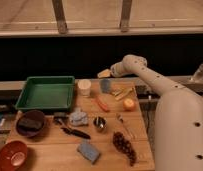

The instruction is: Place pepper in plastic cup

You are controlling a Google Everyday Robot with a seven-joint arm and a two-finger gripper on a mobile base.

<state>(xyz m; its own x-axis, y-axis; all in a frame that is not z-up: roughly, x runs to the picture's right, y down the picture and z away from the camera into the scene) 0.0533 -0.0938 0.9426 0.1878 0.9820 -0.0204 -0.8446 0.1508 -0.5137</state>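
The slim orange-red pepper (102, 104) lies on the wooden table (55, 150), in front of the grey-blue plastic cup (105, 86). The cup stands upright near the table's back edge, to the right of a cream cup (84, 87). My arm (160, 90) reaches in from the right. My gripper (104, 74) hangs just above and behind the plastic cup, well clear of the pepper. I see nothing in the gripper.
A green tray (45, 92) sits at back left. Pale yellow sticks (122, 93) and a round orange fruit (128, 104) lie right of the pepper. Nearer are a metal cup (99, 123), dark grapes (125, 146), a blue sponge (88, 151), a purple bowl (30, 123) and a red bowl (11, 156).
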